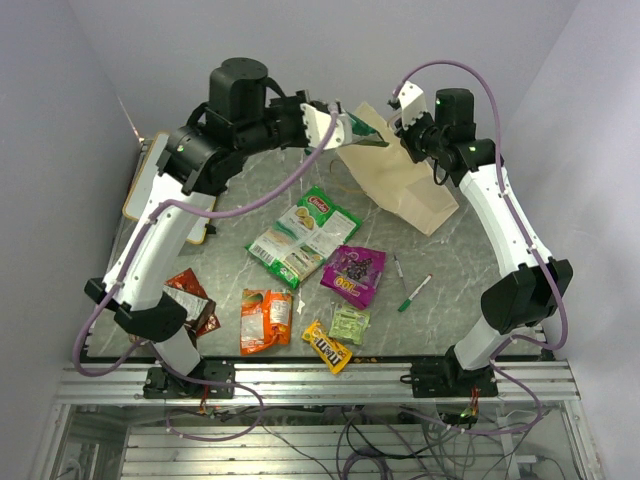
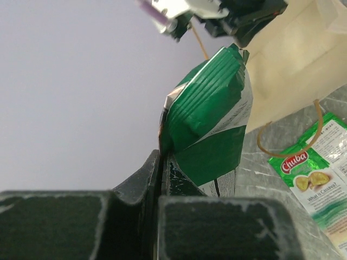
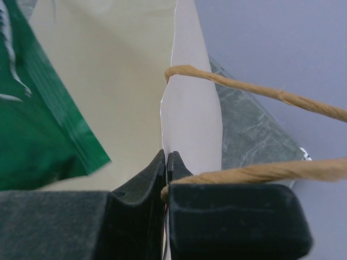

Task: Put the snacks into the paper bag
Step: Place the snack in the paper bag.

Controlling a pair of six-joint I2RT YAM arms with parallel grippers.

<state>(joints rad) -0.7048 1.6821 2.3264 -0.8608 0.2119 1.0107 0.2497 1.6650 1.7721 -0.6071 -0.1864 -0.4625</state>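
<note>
My left gripper (image 1: 338,130) (image 2: 161,162) is shut on the edge of a dark green snack bag (image 1: 362,128) (image 2: 209,119), holding it in the air at the mouth of the cream paper bag (image 1: 405,190) (image 2: 293,70). My right gripper (image 1: 395,128) (image 3: 166,157) is shut on the paper bag's rim (image 3: 190,119), with a twisted handle (image 3: 260,92) lying across its finger. The green snack bag (image 3: 38,124) hangs just left of it. On the table lie green Chuba bags (image 1: 305,235) (image 2: 320,179), a purple pouch (image 1: 353,273), an orange bag (image 1: 265,320), a yellow M&M's packet (image 1: 327,346) and a small pale green packet (image 1: 349,323).
Red and brown packets (image 1: 190,300) lie under the left arm near the front left. Two marker pens (image 1: 408,283) lie right of the purple pouch. A wood-framed whiteboard (image 1: 145,185) sits at the table's left edge. Walls close in on the left, back and right.
</note>
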